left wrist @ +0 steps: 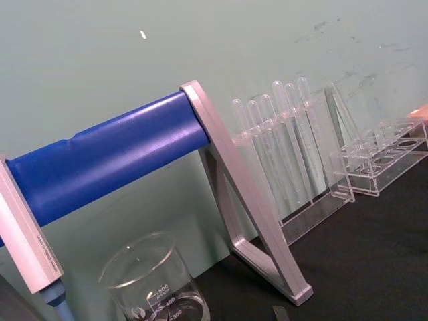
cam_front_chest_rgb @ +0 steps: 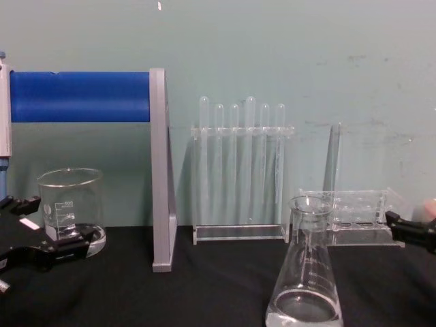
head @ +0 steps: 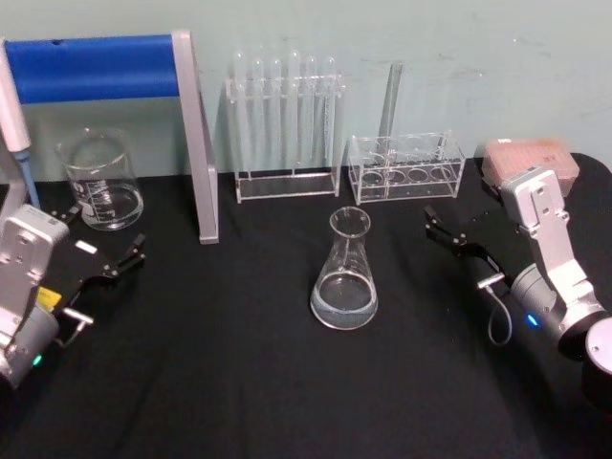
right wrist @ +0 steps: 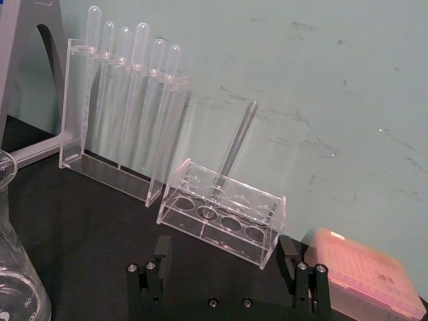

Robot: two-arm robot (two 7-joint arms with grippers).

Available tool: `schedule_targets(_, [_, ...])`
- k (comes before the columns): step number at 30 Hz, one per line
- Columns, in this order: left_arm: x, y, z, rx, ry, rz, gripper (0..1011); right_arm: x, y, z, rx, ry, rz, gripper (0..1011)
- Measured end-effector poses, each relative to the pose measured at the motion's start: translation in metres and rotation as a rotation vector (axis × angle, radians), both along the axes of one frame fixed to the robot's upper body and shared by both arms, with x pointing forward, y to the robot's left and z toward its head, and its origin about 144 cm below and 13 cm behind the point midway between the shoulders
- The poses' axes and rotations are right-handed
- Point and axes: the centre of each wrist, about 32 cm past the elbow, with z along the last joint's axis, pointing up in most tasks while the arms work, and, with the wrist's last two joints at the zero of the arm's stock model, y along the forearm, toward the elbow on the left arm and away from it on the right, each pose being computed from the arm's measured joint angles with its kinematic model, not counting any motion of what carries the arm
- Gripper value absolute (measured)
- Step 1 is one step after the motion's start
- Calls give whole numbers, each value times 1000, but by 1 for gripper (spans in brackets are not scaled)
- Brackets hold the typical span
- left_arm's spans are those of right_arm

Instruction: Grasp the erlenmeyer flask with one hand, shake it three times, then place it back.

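**A:** Erlenmeyer flask (head: 344, 273) first: where is it?

**B:** Upright on the black desk (head: 239, 382), just below the middle of the head view, with a little clear liquid in its wide base. Nothing touches it. In the chest view it stands at the lower right of centre, in front of the racks.

**A:** So how far along would you say the task is?

**B:** From how things lie, I cannot tell whether the shaking is done or not yet begun. The flask is on the desk and free, which fits either end. If it is the start, the grasp, three shakes and the putting back are all left.

**A:** And the arms?

**B:** The right tool (head: 442, 229) sits right of centre in the head view, well above the desk, its black fingers pointing toward the low tube rack with a clear gap between. Its fingers are spread wide and hold nothing; the right wrist view shows both fingers apart with the low tube rack (right wrist: 224, 217) beyond them.

**A:** The other one?

**B:** The left tool (head: 105, 251) rests at the lower left, near the beaker (head: 100, 180), fingers parted, empty, well apart from the flask.
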Motion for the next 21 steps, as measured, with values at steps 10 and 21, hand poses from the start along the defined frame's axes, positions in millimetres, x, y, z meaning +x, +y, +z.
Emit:
schedule_targets(10, [0, 0, 0, 0, 0, 0, 1001, 0, 0, 0, 1, 0, 0, 1000])
schedule_targets(21, [0, 0, 0, 0, 0, 0, 1001, 0, 0, 0, 1, 0, 0, 1000])
